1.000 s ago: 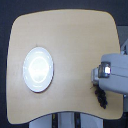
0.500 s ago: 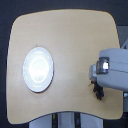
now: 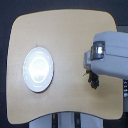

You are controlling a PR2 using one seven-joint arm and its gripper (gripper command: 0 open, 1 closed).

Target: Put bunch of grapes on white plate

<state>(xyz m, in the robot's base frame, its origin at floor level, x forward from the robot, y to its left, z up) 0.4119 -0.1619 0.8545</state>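
Note:
The white plate (image 3: pixel 39 69) lies on the exterior view's left side of the wooden table. A small dark clump, the bunch of grapes (image 3: pixel 93 79), hangs just under the front end of my grey-white arm on the exterior view's right. My gripper (image 3: pixel 91 75) is seen from above and its fingers are mostly hidden by the arm's body. The grapes stay with the gripper as it moves, so it is shut on them. A wide stretch of bare tabletop separates the grapes from the plate.
The round-cornered wooden table (image 3: pixel 65 30) fills most of the view. Its edge on the exterior view's right runs under my arm (image 3: pixel 110 55). Below the front edge stands the table's pale base (image 3: pixel 65 121).
My arm has shifted up and towards the exterior view's left, and the dark bunch has moved with it. The plate has stayed in place.

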